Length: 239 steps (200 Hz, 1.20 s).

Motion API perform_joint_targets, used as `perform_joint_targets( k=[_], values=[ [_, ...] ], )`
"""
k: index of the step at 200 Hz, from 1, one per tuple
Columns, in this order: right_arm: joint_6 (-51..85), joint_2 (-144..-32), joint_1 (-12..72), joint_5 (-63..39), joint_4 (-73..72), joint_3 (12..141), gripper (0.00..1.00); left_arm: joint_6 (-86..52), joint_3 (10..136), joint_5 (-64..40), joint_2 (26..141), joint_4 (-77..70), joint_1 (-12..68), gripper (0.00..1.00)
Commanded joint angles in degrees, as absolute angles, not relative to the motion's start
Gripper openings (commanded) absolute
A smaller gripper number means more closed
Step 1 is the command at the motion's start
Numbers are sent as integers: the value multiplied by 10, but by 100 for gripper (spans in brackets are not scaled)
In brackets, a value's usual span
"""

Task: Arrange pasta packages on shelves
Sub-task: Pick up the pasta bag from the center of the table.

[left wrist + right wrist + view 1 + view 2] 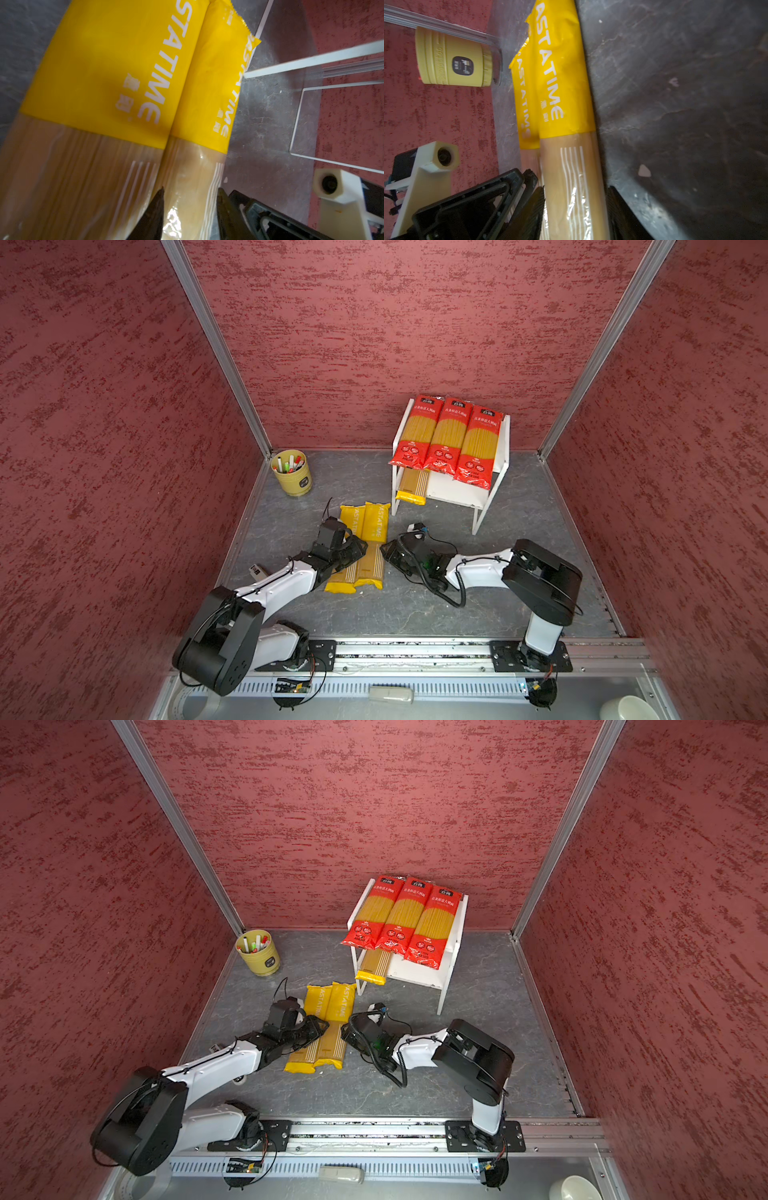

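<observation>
- Top views both put the yellow cup [293, 477] of markers at far left: ribbed plastic, well apart from the work, so no hazard.
- Next comes the left gripper [191, 188]. Its dark fingers straddle the right yellow bag [376, 526], with one tip in the seam against the left yellow bag [351, 522]. I cannot tell whether they are squeezing. That wedged tip could drag the neighbouring bag along.
- Both bags lie flat on the grey marbled floor [415, 605], side by side and touching. They are glossy film with serrated end seals and clear windows over straight, brittle strands. Such slick film may slip from a narrow pinch.
- Opposite, the right gripper [576, 188] has its jaws either side of that same bag. I cannot tell whether it is a grip or a mere straddle. If the two claws lift unevenly, the long bag could bend, snapping strands or tearing film.
- At right rear, the shelves [455, 489] are a rack of flat white boards. Three red bags [449, 435] cover the top board and overhang its front. The shelved yellow bag [412, 485] lies on the lower board with its end protruding. A high approach to that low slot could knock the red ones off.
</observation>
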<state>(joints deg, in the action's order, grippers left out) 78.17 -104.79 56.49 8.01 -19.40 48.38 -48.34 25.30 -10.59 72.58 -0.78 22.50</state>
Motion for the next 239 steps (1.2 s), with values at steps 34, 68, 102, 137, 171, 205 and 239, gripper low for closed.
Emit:
perform_joint_targets(
  k=[34, 68, 102, 137, 171, 205, 239],
  values=[
    [811, -1118, 568, 47, -255, 511, 45, -508, 232, -106, 753, -75, 229, 31],
    [798, -1148, 565, 21, -310, 524, 39, -513, 222, -115, 768, -100, 227, 21],
    [767, -1139, 565, 19, -360, 514, 22, -521, 220, -132, 766, -112, 223, 17],
    [703, -1107, 565, 7, -370, 510, 8, -503, 239, -139, 700, -49, 204, 20],
    [636, -1060, 566, -11, -349, 502, 0, -478, 260, -154, 632, 22, 162, 26],
    [569, -1000, 565, -24, -323, 485, 0, -465, 286, -177, 588, 63, 130, 31],
    [486, -939, 566, -51, -348, 449, 0, -450, 308, -192, 558, 68, 124, 37]
  ],
)
